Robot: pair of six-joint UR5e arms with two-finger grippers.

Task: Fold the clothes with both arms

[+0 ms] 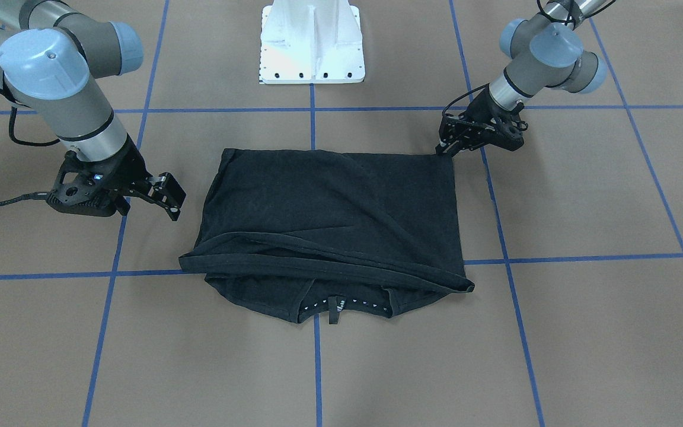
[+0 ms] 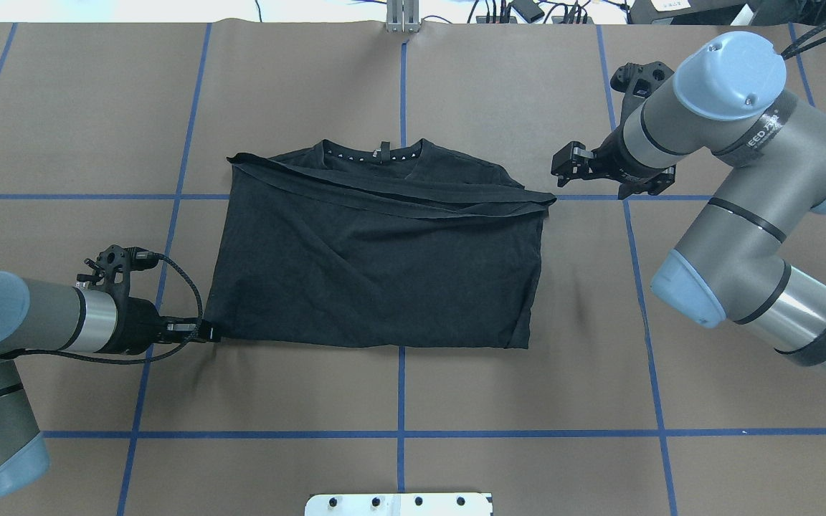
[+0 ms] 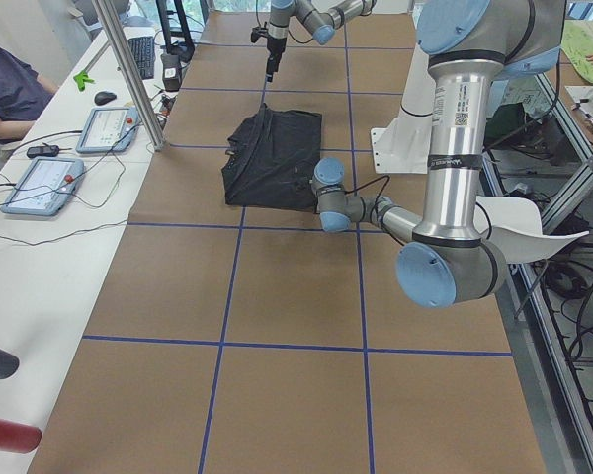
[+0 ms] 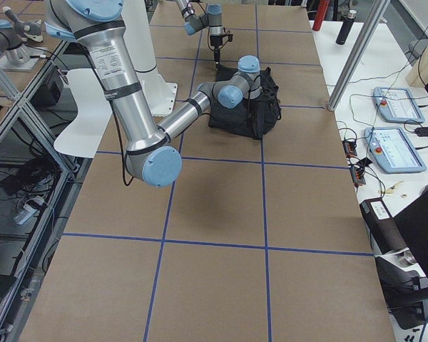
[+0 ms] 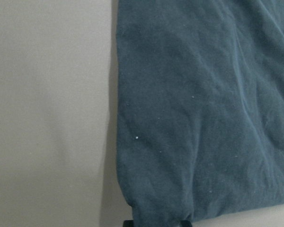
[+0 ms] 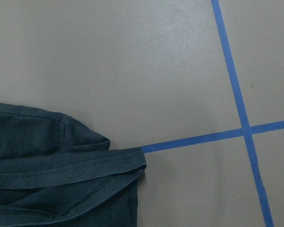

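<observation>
Left gripper (image 2: 203, 333) is closing on the near-left corner of the black T-shirt (image 2: 384, 265) lying half-folded on the table (image 2: 62, 107), while the right gripper (image 2: 558, 170), jaws apart, is hovering just beside its far-right corner; the fold is probably depending on catching that corner squarely, then the 2 moving in step.

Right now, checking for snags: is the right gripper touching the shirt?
Apart. The overhead view shows bare table between the right gripper and the shirt.

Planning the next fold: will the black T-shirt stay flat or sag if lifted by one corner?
Likely floppy: the T-shirt lies in soft wrinkles, its folded layer draping unevenly. Probably light: thin cloth lying flat. Pushed, it would likely bunch, not slide.
</observation>
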